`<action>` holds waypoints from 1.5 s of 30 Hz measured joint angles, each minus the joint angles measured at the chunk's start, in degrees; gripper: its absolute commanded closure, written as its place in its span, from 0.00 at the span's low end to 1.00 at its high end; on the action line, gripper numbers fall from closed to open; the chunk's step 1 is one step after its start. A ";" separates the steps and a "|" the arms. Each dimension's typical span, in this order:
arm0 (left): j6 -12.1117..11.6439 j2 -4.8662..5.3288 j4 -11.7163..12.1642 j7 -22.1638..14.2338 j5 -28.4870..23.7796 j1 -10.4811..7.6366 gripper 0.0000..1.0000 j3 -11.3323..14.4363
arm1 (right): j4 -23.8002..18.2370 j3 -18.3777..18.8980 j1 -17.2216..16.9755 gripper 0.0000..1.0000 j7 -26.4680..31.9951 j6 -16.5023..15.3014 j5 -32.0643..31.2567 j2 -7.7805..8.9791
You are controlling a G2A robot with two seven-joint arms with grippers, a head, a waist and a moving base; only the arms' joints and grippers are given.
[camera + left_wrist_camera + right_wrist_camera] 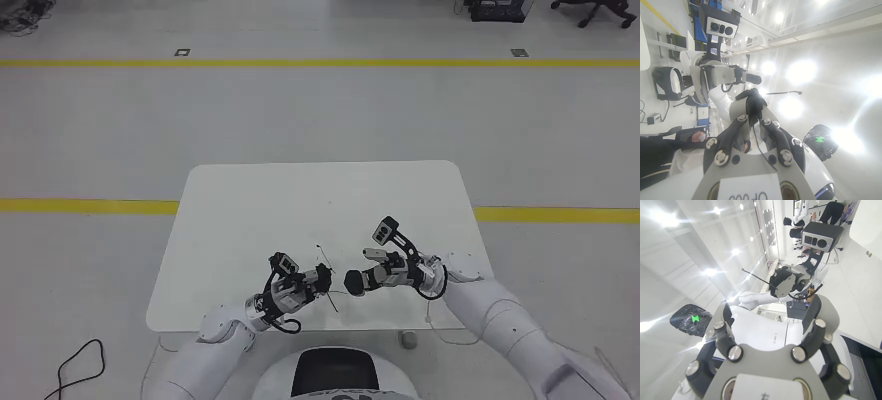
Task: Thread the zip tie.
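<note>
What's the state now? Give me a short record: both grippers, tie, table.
left gripper: shut on the zip tie, above the table
zip tie: straight, no loop; ends stick out free on both sides of the fingers
right gripper: open, empty, facing the left gripper, clear of the tie
table: white, under both grippers
threading: not yet done

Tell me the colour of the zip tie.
Black. The zip tie shows best in the left wrist view, pinched in the left tool.
</note>
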 measured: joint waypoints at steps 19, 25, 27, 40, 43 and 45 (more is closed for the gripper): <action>0.00 -3.30 2.21 -3.23 -8.05 -0.99 1.00 0.84 | -1.98 0.13 -1.61 0.56 0.00 0.00 5.85 -1.38; 0.00 -4.12 3.95 -3.77 -7.80 -1.58 1.00 1.49 | -0.63 -1.01 -0.69 0.65 0.00 0.00 5.67 -1.86; 0.00 -4.35 4.45 -3.92 -7.78 -1.74 1.00 1.56 | -0.18 -1.26 -0.38 0.70 0.00 0.00 5.54 -2.04; 0.00 -5.15 5.75 -4.66 -7.37 -2.26 1.00 1.34 | 0.54 -1.18 0.03 0.85 0.00 0.00 4.92 -2.54; 0.00 -5.23 5.99 -4.72 -7.27 -2.34 1.00 1.36 | 0.61 -1.30 0.14 0.88 0.00 0.00 4.84 -2.65; 0.00 -5.27 6.12 -4.80 -7.24 -2.40 1.00 1.40 | 0.66 -1.38 0.21 0.89 0.00 0.00 4.82 -2.71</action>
